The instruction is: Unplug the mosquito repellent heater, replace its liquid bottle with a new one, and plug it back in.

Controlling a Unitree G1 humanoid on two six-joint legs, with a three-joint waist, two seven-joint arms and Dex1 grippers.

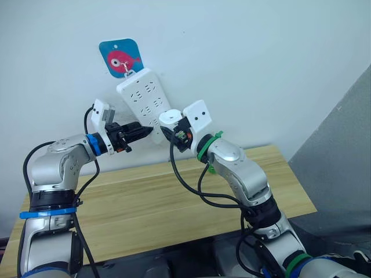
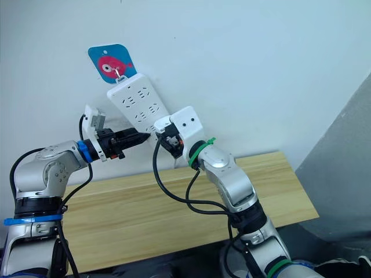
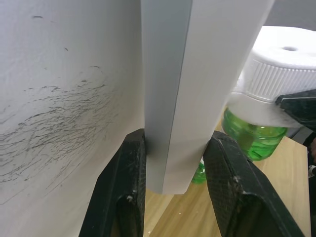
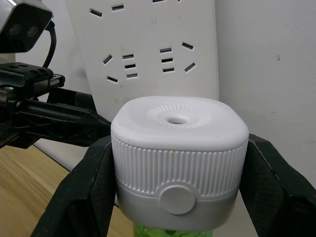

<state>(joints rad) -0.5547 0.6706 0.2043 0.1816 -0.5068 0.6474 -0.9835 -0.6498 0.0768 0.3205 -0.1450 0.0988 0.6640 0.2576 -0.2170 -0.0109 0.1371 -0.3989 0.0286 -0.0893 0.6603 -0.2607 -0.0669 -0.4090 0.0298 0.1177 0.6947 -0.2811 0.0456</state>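
Against a pale wall, the left gripper is clamping the long white plastic power strip while the right gripper is squeezing the small white rounded plastic mosquito repellent heater, green bottle attached, at the strip's lower end; light, slick, probably best held by its ribbed sides.

The mosquito repellent heater is matt white plastic with a finely ribbed band above clear green liquid, the power strip smooth white plastic, the bench pale grained wood, and the wall scuffed matt white.
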